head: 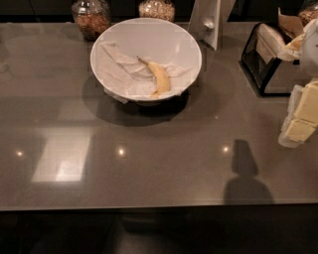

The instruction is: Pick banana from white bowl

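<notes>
The banana is small, curved and pale yellow, with a thin brownish stem pointing up-left. It lies on crumpled white paper in the front part of the white bowl, which stands on the grey counter at centre back. My gripper is at the right edge of the view, its cream-coloured fingers hanging down over the counter, far to the right of the bowl and empty.
Two glass jars of brown grains stand behind the bowl. A white upright stand is to the bowl's right. A black wire basket with packets sits at back right. The counter's front edge runs across the lower view.
</notes>
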`<state>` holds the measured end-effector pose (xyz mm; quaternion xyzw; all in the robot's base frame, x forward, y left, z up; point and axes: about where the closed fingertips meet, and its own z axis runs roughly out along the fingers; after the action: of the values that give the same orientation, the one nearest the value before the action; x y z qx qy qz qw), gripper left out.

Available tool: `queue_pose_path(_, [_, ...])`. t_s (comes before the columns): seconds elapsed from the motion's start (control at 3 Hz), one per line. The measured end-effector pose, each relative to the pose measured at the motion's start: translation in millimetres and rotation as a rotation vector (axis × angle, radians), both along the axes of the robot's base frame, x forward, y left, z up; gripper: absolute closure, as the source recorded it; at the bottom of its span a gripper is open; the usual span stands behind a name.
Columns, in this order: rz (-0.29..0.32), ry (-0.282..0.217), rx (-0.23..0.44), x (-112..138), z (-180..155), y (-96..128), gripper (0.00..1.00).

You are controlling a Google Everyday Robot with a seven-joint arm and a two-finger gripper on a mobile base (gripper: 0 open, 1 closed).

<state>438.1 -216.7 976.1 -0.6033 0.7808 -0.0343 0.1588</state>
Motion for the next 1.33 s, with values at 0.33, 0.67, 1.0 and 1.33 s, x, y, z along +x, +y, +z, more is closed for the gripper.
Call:
queue_pose_path(0.33, [0.000,0.000,0.000,0,0,0,0.00])
queue_pose_path(0.67, [0.042,-0.044,0.014,7,4,8,0.00])
queue_pose_path(1.0, [0.128,-0.116,0.064,24,12,30,0.00])
queue_pose_path(1.33, [0.194,-0.154,0.153,48,22,63,0.00])
